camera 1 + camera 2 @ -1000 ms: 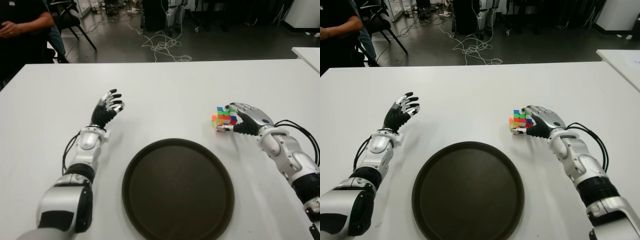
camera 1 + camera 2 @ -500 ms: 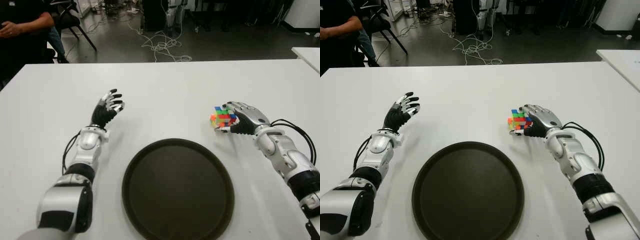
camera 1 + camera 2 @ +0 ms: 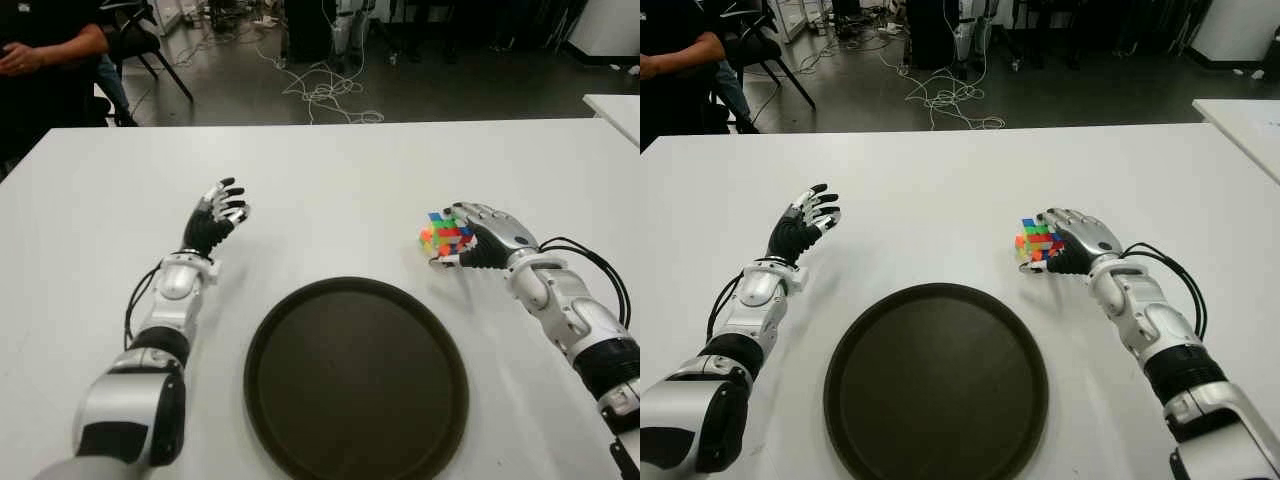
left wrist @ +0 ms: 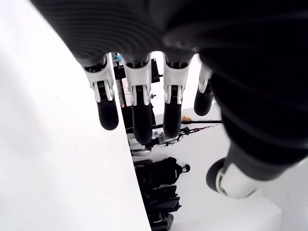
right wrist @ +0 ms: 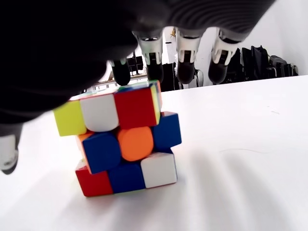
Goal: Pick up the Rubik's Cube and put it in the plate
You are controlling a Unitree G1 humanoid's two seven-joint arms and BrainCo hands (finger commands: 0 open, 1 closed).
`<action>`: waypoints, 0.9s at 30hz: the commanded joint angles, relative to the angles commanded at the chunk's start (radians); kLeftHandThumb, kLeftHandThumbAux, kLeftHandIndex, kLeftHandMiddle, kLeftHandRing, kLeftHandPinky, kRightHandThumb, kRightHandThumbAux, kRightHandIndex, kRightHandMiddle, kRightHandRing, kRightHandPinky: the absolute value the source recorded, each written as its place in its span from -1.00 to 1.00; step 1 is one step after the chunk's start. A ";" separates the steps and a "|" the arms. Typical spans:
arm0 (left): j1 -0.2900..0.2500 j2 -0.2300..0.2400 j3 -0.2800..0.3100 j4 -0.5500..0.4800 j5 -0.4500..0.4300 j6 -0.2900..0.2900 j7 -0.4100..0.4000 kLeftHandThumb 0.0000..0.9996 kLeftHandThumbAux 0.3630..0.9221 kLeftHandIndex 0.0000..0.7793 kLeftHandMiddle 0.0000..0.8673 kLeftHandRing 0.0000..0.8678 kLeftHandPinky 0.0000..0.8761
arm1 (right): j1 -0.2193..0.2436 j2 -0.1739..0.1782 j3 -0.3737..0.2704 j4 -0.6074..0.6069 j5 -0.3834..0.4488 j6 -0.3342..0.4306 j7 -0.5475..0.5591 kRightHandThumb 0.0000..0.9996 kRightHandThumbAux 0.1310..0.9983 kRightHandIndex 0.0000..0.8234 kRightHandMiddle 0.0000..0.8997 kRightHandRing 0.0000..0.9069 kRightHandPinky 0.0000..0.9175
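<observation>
The Rubik's Cube (image 3: 445, 233) stands on the white table (image 3: 330, 180), just beyond the right rim of the round dark plate (image 3: 356, 380). Its top layer is twisted a little. My right hand (image 3: 488, 238) is cupped over it from the right. In the right wrist view the fingers (image 5: 187, 53) reach over the top of the cube (image 5: 125, 144) and the thumb sits at its side, while the cube's base still touches the table. My left hand (image 3: 215, 215) shows to the left of the plate, fingers (image 4: 139, 120) spread, holding nothing.
A person (image 3: 40, 60) sits beyond the table's far left corner, next to a chair (image 3: 150, 45). Cables (image 3: 320, 95) lie on the floor behind the table. Another white table (image 3: 615, 105) shows at the right edge.
My right hand and the cube have hardly moved. The left arm has not moved.
</observation>
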State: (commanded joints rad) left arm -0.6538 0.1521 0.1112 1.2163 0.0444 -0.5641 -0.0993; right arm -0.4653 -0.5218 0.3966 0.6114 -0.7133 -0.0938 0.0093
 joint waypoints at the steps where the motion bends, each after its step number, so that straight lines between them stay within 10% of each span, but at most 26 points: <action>1: 0.000 0.000 0.001 0.000 -0.001 0.000 -0.001 -0.64 0.22 -0.72 -0.54 -0.54 -0.56 | 0.000 0.000 0.001 -0.003 0.001 0.003 0.003 -0.92 -0.37 -1.00 -1.00 -1.00 -1.00; 17: 0.001 0.001 -0.003 0.002 0.003 -0.006 0.003 -0.66 0.20 -0.71 -0.53 -0.53 -0.58 | 0.002 -0.002 0.013 -0.040 -0.020 0.042 0.020 -1.00 -0.24 -1.00 -1.00 -1.00 -0.99; 27: -0.001 0.001 -0.003 0.005 0.003 -0.008 0.003 -0.66 0.15 -0.70 -0.53 -0.52 -0.53 | -0.029 0.059 -0.002 0.063 0.001 0.042 -0.081 -0.89 0.01 -0.94 -0.88 -0.76 -0.56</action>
State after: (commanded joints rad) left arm -0.6547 0.1534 0.1077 1.2213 0.0475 -0.5716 -0.0964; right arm -0.4942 -0.4629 0.3943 0.6741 -0.7127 -0.0523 -0.0720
